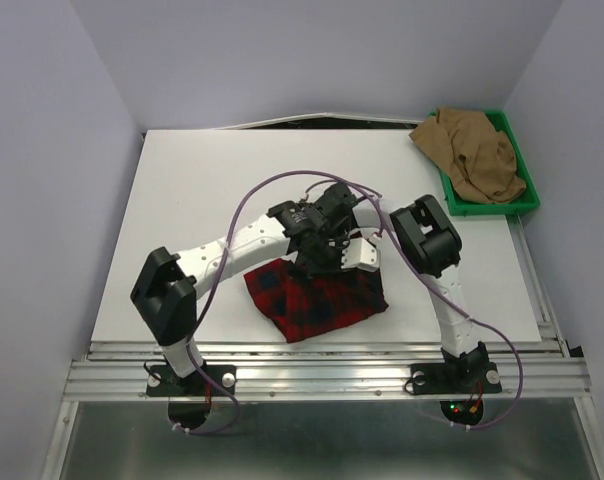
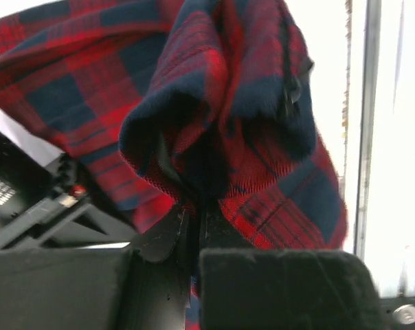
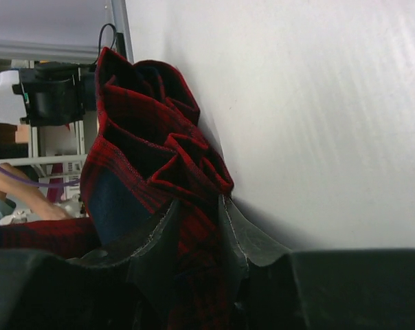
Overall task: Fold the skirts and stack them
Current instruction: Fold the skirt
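The red plaid skirt (image 1: 317,300) is lying bunched on the table (image 1: 212,190) close to the near edge, between the two arm bases. Its long axis is running roughly left to right, though I can't tell which end is the waistband. I'm at its far edge with both pincers side by side: the left gripper (image 2: 194,216) is clamping a fold of plaid, nearly closed, and the right gripper (image 3: 197,213) is part open around a thicker bunch. I'm aiming to let go with the left gripper, then close the right one on the cloth. The tan skirt (image 1: 472,150) is waiting crumpled in the green tray (image 1: 527,195), far right.
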### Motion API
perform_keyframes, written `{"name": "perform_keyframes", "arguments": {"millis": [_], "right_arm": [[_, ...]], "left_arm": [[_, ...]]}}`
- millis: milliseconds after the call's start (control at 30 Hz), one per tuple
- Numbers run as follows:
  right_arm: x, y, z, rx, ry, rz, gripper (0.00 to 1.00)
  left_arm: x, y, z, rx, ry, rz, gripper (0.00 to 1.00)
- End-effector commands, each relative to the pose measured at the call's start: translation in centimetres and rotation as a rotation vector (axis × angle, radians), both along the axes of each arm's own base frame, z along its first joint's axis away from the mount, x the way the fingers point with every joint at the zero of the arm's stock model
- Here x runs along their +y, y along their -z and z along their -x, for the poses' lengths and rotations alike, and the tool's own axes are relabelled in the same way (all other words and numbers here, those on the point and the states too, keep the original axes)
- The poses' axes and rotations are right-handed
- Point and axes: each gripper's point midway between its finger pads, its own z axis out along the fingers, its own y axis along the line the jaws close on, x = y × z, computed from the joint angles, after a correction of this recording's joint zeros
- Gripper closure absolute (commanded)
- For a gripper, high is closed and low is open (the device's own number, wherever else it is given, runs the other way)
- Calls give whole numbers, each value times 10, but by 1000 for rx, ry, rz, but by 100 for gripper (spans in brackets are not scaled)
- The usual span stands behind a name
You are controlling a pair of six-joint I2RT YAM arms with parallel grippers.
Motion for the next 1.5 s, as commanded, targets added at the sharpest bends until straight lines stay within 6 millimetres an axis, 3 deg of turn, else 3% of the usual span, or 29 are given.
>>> {"name": "perform_keyframes", "arguments": {"millis": [0,267,400,600,867,1033,1233,1300,1367,1467], "right_arm": [[-7,17,29,40,-43,66,65],[-10,16,35,55,-47,63,66],[-8,16,41,67,-57,61,66],[-6,15,39,71,-56,57,66],[-6,20,37,84,-52,73,66],[-7,24,39,101,-51,86,66],[-7,29,39,123,-44,100,68],[-6,31,35,118,-33,116,68],[-6,36,28,91,-12,156,65],[-12,28,-5,51,66,173,55]], "left_arm": [[4,-8,-27,-22,33,29,98],[23,26,-63,-16,-60,-8,100],[21,25,-79,-77,-88,20,99],[24,35,-91,-140,-113,12,96],[44,75,-106,-242,-214,-42,96],[50,80,-123,-339,-316,-23,96],[59,94,-124,-428,-374,-45,88],[60,105,-113,-425,-352,-69,83],[60,112,-106,-417,-331,-83,79],[57,122,-97,-422,-305,-95,68]]}}
